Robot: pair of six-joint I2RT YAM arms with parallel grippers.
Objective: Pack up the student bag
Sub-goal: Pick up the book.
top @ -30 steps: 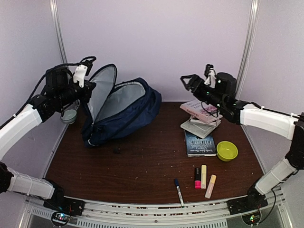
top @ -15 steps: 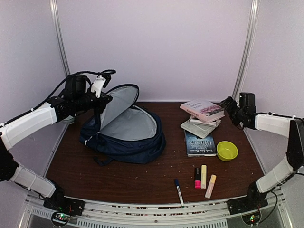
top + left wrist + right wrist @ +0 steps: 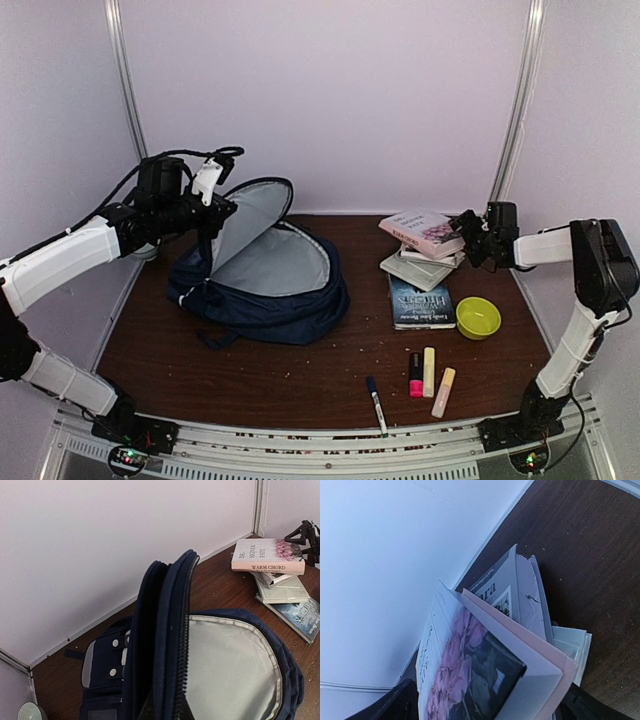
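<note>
The student bag [image 3: 285,305] lies slumped on the table [image 3: 300,385], directly below and ahead of the left gripper [image 3: 208,207] and well apart from the right gripper [image 3: 470,237]. Its mouth gapes toward the right arm, with the grey lining [image 3: 230,670] bare.

The left gripper is pinched fully closed on the top rim of the front flap [image 3: 248,215] and holds it upright. The bag reads as soft, frameless cloth, so the flap would probably fold back over the opening if released. The zip-edged rim looks like the best hold; the fabric is doubled there and gives the fingers a ridge. Empty, the bag is likely light enough to slide when something is pushed into it, so the raised flap also serves as an anchor.

The right gripper's jaws stand wide, one finger on either side of the pink book [image 3: 422,232], which tops the stack of books [image 3: 422,268] immediately in front of it. It grips nothing yet; whether a pad touches the cover I cannot tell. The book looks stiff but soft-covered and possibly slick; a squeeze across its thickness seems safest, so the pages cannot splay.
</note>
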